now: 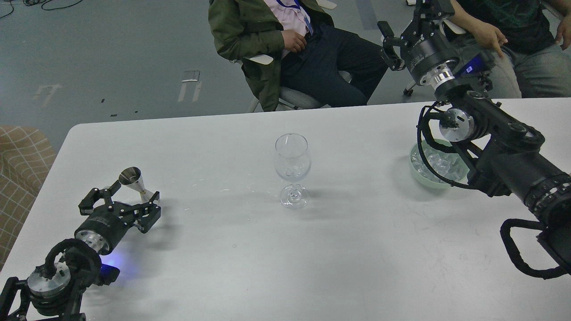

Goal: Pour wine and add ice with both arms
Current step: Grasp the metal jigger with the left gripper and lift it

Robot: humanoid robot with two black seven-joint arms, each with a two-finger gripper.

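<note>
A clear stemmed wine glass stands at the table's middle, with a few glassy glints low in its bowl; no coloured wine shows. A steel jigger stands at the left. My left gripper is open, low over the table, with its fingers on either side of the jigger's lower half; I cannot tell whether they touch it. Ice cubes lie in a pale green bowl at the right, partly hidden by my right arm. My right gripper is open and empty, raised beyond the table's far edge.
Two seated people are behind the table's far edge, one at the middle and one close to my right gripper. A checked chair stands off the table's left edge. Small clear droplets lie between jigger and glass.
</note>
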